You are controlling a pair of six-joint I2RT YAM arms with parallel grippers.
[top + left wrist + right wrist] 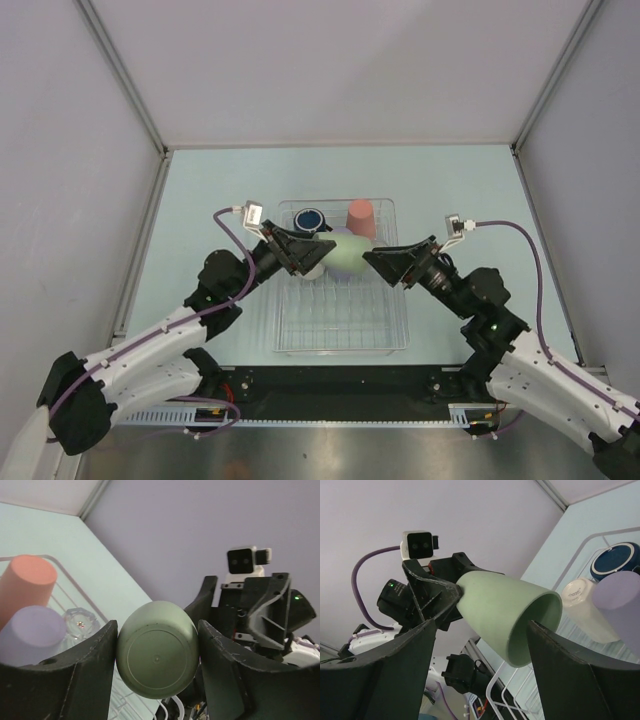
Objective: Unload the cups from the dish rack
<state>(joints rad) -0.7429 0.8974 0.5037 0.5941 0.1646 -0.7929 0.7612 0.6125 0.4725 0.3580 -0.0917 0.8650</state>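
one desk [220, 200], pale teal, is recorded, walled on three sides by plain grey panels. two arms are bolted at its near edge: the left arm [160, 350] and the right arm [540, 370], each white and black with one purple cable.

one dish rack [340, 350], a clear tray with a wire grid, is set at the middle of the desk between the arms.

two claws are met over the far half of the rack. the left claw [318, 255] is closed on the base end of the sage green tumbler [505, 615], one finger pressed to each side of it. the tumbler is held on its side above the rack, its open mouth turned toward the right arm. the right claw [372, 260] is found open, its fingers [380, 680] spread to either side of the tumbler's mouth end, with a clear gap on at least one side.

six cups are counted, one of each kind. five are seen in the far part of the rack:
- one salmon tumbler [361, 218], base up, at the far right corner
- one dark blue mug [310, 218], base up, just left of it
- one lavender tumbler [30, 632], base up, beside the salmon one
- one cream mug [582, 605], base up, next to the lavender one
- one clear glass [80, 622], just beside the lavender tumbler
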